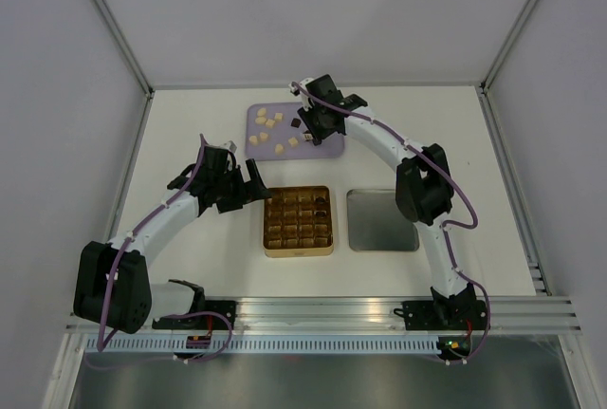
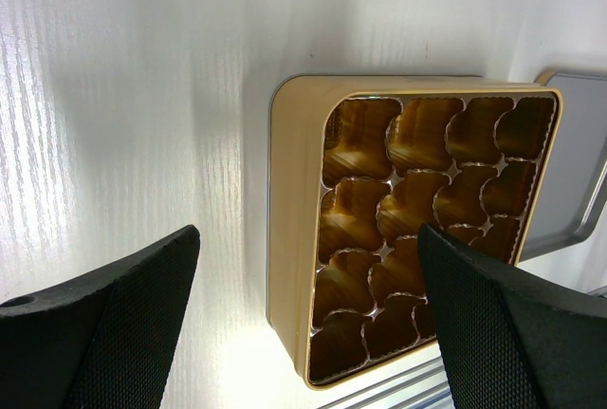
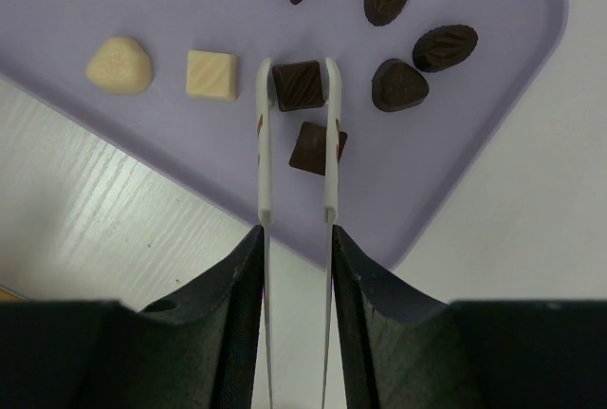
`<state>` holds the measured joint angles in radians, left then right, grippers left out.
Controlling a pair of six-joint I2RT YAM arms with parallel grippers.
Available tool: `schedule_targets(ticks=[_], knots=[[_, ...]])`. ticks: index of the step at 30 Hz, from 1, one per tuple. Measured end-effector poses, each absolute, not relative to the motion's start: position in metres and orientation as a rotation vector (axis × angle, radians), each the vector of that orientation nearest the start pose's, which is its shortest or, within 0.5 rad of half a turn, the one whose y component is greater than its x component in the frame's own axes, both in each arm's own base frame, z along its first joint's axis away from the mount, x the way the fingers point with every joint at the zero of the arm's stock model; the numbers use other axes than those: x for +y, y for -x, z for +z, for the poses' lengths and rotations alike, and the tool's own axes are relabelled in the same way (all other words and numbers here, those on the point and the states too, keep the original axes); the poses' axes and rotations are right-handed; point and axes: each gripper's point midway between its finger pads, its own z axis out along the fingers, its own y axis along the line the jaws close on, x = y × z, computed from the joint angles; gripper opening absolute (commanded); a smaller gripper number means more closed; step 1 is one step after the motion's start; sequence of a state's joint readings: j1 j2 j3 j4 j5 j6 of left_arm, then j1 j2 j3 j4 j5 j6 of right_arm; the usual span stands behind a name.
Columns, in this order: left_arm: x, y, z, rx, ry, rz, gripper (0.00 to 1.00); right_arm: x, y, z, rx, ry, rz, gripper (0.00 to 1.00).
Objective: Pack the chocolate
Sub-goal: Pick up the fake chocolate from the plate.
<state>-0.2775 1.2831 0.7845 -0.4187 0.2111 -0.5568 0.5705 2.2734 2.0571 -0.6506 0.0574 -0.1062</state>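
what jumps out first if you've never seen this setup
The right gripper holds thin metal tweezers, their tips either side of a dark brown square chocolate on the flat lavender tray at the back. Nearer, the gold gridded tin sits in the middle with the left gripper wide open beside it.

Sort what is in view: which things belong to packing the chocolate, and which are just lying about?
Job in hand: dark chocolates, pale chocolates, lilac tray they lie on, gold gridded tin, metal tweezers in the right gripper.
Lying about: grey metal lid beside the tin; left gripper, open and empty.
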Motion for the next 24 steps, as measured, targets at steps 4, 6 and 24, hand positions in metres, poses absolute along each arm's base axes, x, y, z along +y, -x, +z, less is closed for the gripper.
schedule_targets(ticks=[4, 6, 24], knots=[[-0.1403, -0.2796, 0.0893, 2.551, 0.266, -0.6, 1.0, 0.2965, -0.4913, 0.1071, 2.311, 0.776, 0.151, 0.36], [-0.1403, -0.2796, 0.0893, 2.551, 0.266, -0.6, 0.99, 0.2955, -0.4927, 0.1092, 2.31, 0.769, 0.158, 0.33], [-0.1398, -0.2786, 0.0886, 2.556, 0.267, -0.597, 1.0, 0.2917, -0.4857, 0.1128, 2.322, 0.745, 0.197, 0.16]])
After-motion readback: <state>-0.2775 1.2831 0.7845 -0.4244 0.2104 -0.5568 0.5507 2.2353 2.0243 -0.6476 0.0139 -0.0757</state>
